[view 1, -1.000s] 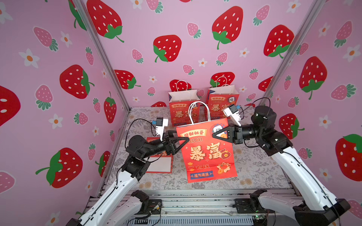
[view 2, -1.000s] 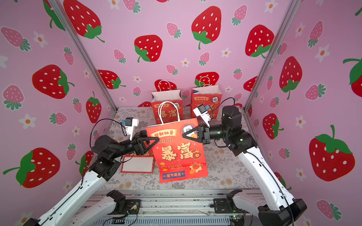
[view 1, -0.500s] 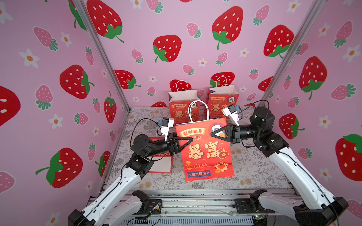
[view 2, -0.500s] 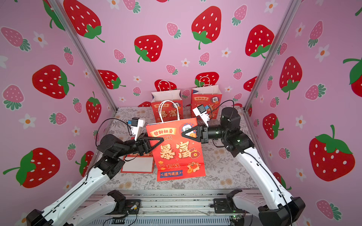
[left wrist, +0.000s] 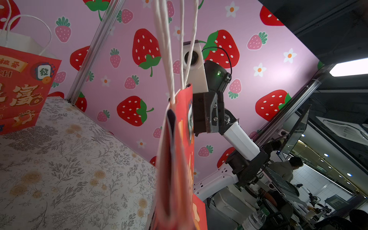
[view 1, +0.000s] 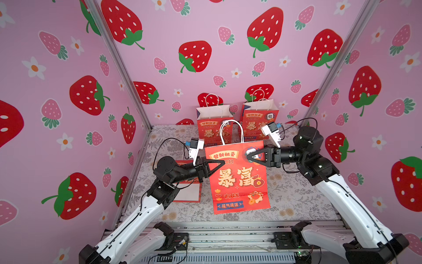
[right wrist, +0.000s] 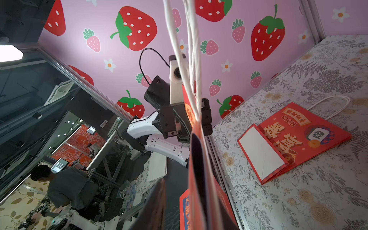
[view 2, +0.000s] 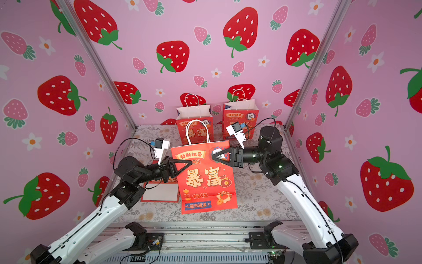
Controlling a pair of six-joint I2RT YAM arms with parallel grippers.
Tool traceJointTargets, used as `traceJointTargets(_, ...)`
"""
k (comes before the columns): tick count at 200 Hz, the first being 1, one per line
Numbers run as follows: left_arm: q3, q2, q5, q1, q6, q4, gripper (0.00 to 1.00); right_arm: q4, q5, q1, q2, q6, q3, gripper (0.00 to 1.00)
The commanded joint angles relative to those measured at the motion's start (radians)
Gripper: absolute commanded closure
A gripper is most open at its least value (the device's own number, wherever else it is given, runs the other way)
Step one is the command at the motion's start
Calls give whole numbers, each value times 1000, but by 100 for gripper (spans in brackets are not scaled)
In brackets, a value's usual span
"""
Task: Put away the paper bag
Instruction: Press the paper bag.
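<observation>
1. Red paper bag with gold lettering [view 1: 237, 180] hangs between my two arms. It is just beside the flat folded red bag [view 1: 189, 193] that lies on the floral tablecloth [view 1: 296, 194], on that flat bag's right-arm side.
2. My left gripper [view 1: 222, 162] is pressed together on the hanging bag's upper corner, the one nearest the flat bag. My right gripper [view 1: 249, 157] sits at the far upper corner, and I cannot tell whether it pinches the paper or has let go.
3. Progress, as I judge it: the sides look collapsed thin, so the flattening seems done. The bag is not yet laid down, so stowing it remains, probably onto or beside the flat bag.
4. Its long axis runs vertical, with the mouth and white rope handles [left wrist: 166, 49] up. The printed face is toward the top camera, and a thin edge faces each wrist camera.
</observation>
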Motion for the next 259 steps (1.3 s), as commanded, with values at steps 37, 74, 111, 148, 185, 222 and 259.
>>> traceJointTargets(37,37,-6,7,12,8,10,100,-83,-23,-26,19,-64,104,89)
traceJointTargets(74,34,0,38,21,-7,24,94,-82,15,-45,8,-48,101,100)
traceJointTargets(111,31,23,121,14,-20,44,58,-72,31,-64,-2,-36,122,100)
traceJointTargets(148,56,0,134,11,13,-30,63,-14,54,-84,-18,-1,105,100)
traceJointTargets(185,165,3,81,24,21,-175,100,160,43,-89,-26,115,19,91)
traceJointTargets(222,239,45,46,37,-95,-191,100,197,-45,-87,-25,182,-11,47)
traceJointTargets(259,306,105,42,56,-174,-215,100,221,-27,-87,-73,255,-45,41)
